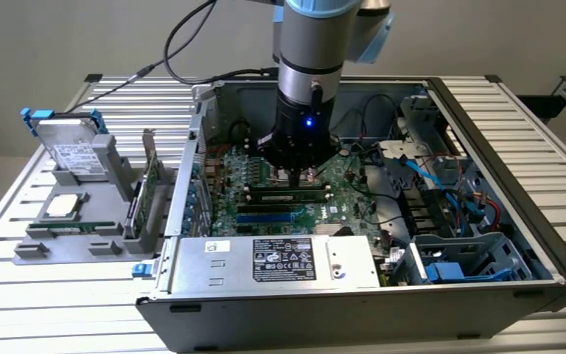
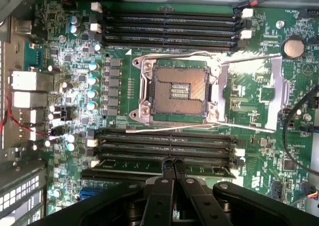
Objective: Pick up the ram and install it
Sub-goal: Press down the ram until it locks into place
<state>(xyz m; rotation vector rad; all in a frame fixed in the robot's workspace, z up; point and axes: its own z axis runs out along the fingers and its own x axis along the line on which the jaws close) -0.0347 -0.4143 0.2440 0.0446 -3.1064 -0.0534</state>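
ram [image 2: 164,167] in slot, pincer [image 2: 173,162] closed above

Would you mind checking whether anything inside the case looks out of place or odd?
The processor socket sits open and empty, pins exposed. The ram lies level in its slot beneath the shut end effector. Nothing looks askew or damaged.

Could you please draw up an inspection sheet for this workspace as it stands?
Surface: slatted metal table carrying an open computer case.
Job's things: ram lying along a black slot, beside the empty processor socket.
Clutter: grey parts holder with a drive and a card.
Grippers: pincer shut, tips at the ram's upper edge.
Cables: black cable above the case; blue cables inside.
Surroundings: plain wall.
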